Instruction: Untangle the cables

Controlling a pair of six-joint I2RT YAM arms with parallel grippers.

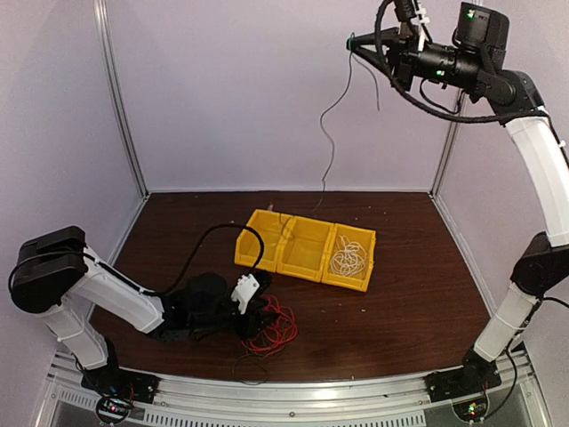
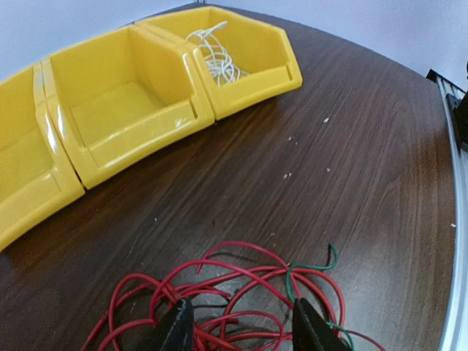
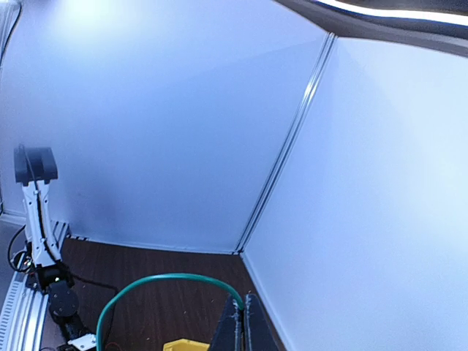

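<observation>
red cables lie near the table edge, apart from bins.

Built of white link shells between black joints; draped with thick black cables; dotted with green lamps; tipped with black claw fingers.

Soft, even light; a ceiling strip glares, and wrist views bend at the edges.

My left arm reaching low, left gripper down, jaws apart, my right arm raised high, right gripper pinched on a cable
</observation>
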